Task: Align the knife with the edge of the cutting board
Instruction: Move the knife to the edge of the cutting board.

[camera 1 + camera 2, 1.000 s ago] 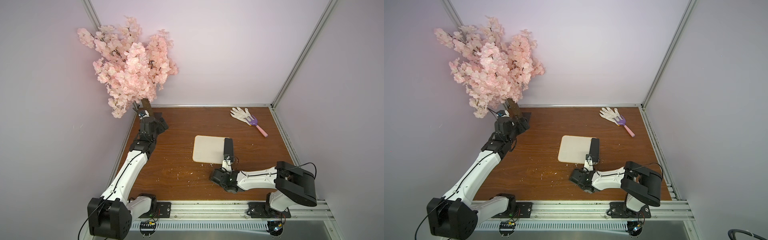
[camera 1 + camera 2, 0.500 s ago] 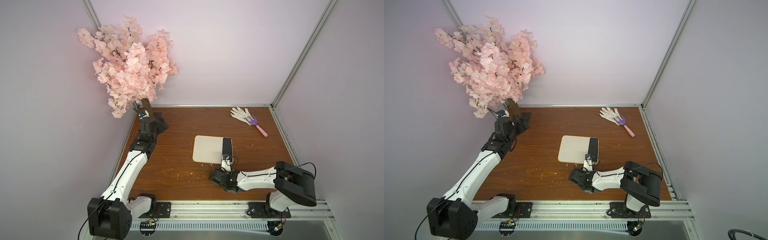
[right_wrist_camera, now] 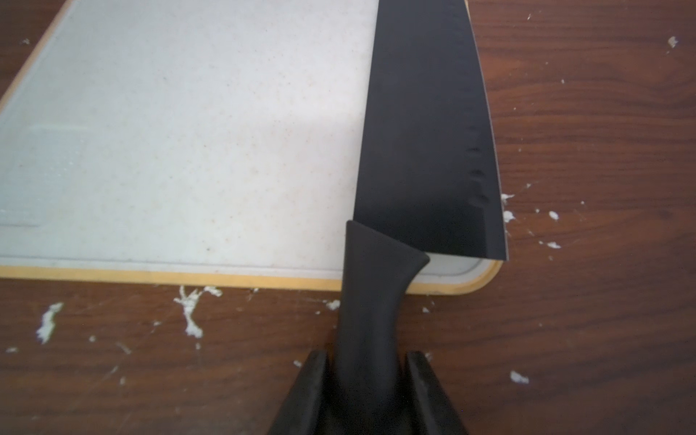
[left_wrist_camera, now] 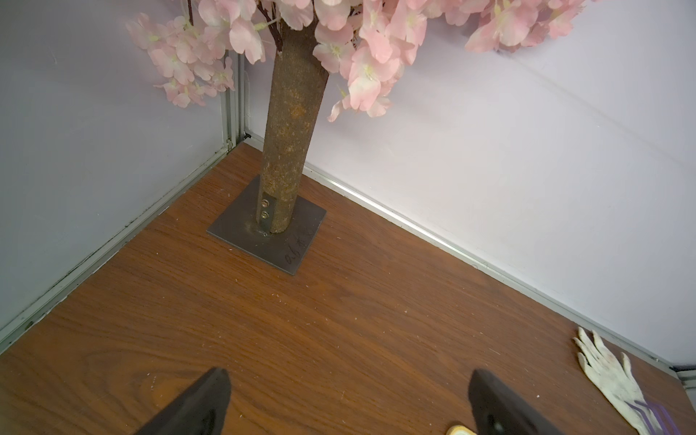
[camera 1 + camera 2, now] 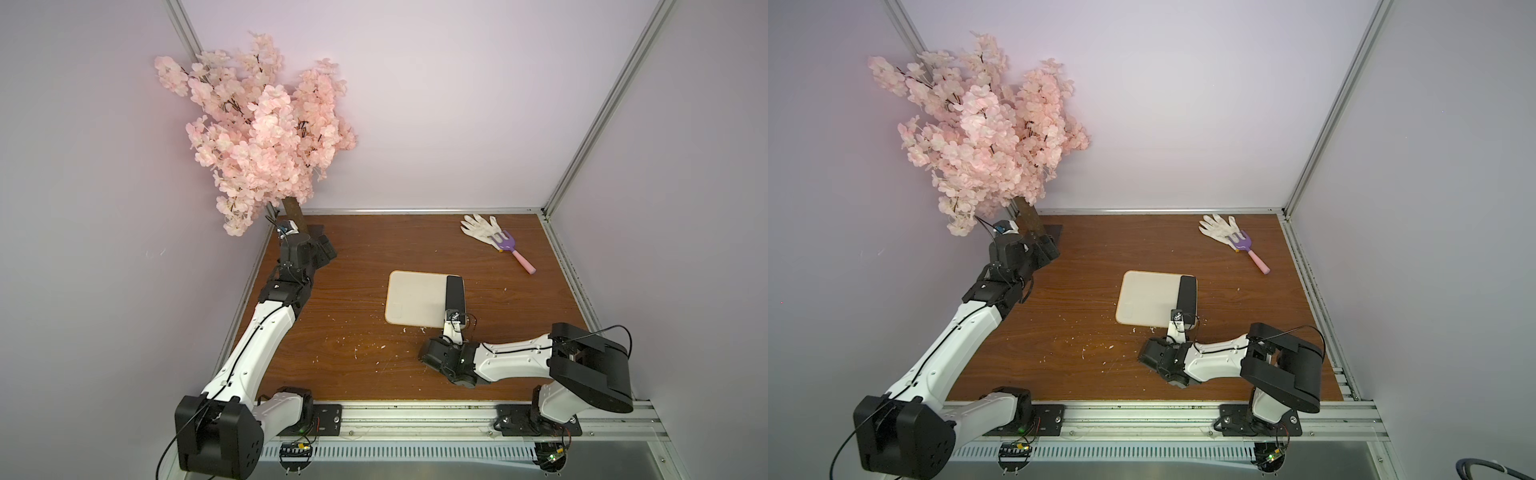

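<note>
The black knife [image 3: 425, 132] lies flat with its wide blade along the right side of the cream cutting board [image 3: 188, 132]. The blade's outer edge runs just past the board's tan rim. Its handle sticks out over the board's near edge, and my right gripper [image 3: 367, 361] is shut on that handle. Both top views show the knife [image 5: 454, 293] [image 5: 1187, 297] on the board [image 5: 415, 299] [image 5: 1148, 301] at mid-table. My left gripper [image 4: 348, 376] is open and empty, far off near the tree at the back left [image 5: 326, 249].
A pink blossom tree [image 5: 266, 137] on a dark base plate [image 4: 271, 237] fills the back left corner. A white glove [image 5: 480, 227] and a purple fork with a pink handle [image 5: 513, 249] lie at the back right. White crumbs [image 3: 190, 312] dot the wood near the board.
The knife blade has shifted slightly left along the board's right side with my right gripper. The left arm has not moved.
</note>
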Robot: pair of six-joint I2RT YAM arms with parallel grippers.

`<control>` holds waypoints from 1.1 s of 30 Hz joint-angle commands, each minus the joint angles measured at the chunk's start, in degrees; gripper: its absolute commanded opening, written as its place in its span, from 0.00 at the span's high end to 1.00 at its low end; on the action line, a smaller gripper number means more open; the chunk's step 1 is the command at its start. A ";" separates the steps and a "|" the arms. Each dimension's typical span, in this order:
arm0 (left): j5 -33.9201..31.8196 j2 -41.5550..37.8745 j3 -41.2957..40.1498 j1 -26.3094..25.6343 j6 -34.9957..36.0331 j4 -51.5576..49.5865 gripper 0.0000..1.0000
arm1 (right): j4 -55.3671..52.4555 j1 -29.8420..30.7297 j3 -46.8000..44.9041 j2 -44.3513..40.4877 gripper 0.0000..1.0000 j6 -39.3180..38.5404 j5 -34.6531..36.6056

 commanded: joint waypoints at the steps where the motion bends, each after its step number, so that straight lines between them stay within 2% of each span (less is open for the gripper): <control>1: -0.76 0.18 -0.30 0.53 0.68 -1.20 0.00 | -0.16 0.07 -0.33 -1.37 0.87 -0.01 2.26; 13: -0.85 0.25 -0.36 0.53 0.66 -1.20 0.00 | 0.12 0.11 -0.24 -1.02 0.85 -0.16 2.12; 20: -0.95 0.23 -0.35 0.53 0.70 -1.20 0.00 | 0.06 0.08 -0.33 -1.07 0.75 0.00 2.10; 33: -0.95 0.22 -0.40 0.53 0.72 -1.21 0.00 | -0.14 0.11 -0.70 -1.28 0.66 0.09 2.22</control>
